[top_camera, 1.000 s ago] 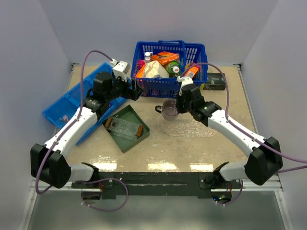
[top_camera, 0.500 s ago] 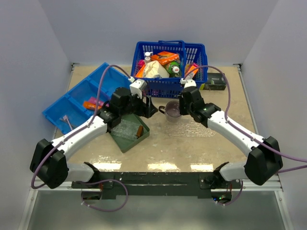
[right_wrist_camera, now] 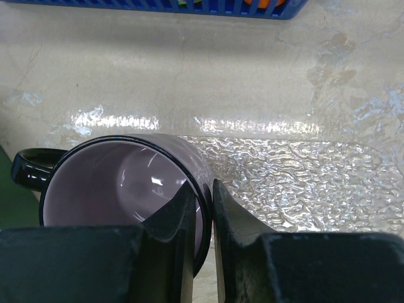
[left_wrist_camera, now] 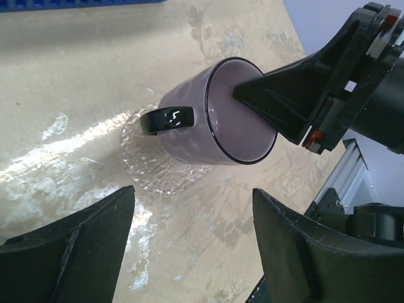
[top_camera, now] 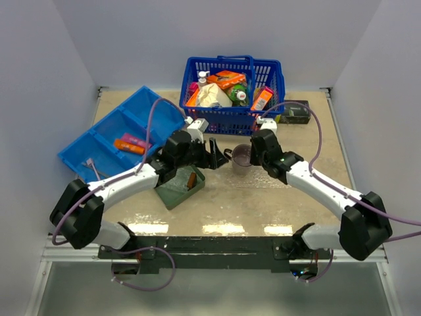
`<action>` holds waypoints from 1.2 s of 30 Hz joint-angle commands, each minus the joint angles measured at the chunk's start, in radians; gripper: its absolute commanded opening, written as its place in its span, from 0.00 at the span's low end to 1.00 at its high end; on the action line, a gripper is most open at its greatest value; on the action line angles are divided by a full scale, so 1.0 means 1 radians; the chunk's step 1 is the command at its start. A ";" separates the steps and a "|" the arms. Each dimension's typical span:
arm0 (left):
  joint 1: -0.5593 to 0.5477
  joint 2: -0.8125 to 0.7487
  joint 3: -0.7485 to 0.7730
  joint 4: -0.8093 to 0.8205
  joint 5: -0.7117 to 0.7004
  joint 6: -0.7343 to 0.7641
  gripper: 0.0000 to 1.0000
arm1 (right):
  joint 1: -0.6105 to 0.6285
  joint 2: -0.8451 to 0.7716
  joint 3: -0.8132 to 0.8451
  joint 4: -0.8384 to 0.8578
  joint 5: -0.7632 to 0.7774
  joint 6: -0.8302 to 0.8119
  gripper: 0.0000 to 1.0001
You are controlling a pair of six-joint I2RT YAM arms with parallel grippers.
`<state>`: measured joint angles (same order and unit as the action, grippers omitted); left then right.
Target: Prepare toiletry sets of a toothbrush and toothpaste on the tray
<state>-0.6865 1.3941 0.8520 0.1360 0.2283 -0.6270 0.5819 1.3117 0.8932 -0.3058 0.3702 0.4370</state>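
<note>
Beige table [top_camera: 263, 204], frame centre: right gripper [right_wrist_camera: 203, 208] clamps the purple mug [left_wrist_camera: 208, 120] by its rim; left gripper [left_wrist_camera: 192, 192], jaws apart, should likely square up on the handle [left_wrist_camera: 167, 118].

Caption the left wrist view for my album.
Right gripper pinching the rim of a purple mug, seen from the open left gripper.

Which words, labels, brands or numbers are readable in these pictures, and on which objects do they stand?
None can be read.
The packages in the blue basket bear coloured print, but it is too small and blurred to read.
The purple mug shows no text or sign.
</note>
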 commanded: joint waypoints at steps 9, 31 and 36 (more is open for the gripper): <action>-0.050 0.118 0.004 0.159 0.031 -0.089 0.77 | -0.002 -0.011 -0.042 0.146 0.033 0.094 0.00; -0.061 0.282 0.055 0.221 0.055 -0.089 0.68 | -0.002 0.061 -0.089 0.195 0.029 0.121 0.05; -0.059 0.307 0.059 0.244 0.060 -0.096 0.64 | -0.002 0.061 -0.088 0.188 0.027 0.120 0.28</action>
<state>-0.7410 1.6848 0.8673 0.2981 0.2798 -0.7158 0.5819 1.3949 0.7929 -0.2016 0.3794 0.5247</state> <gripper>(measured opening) 0.646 0.172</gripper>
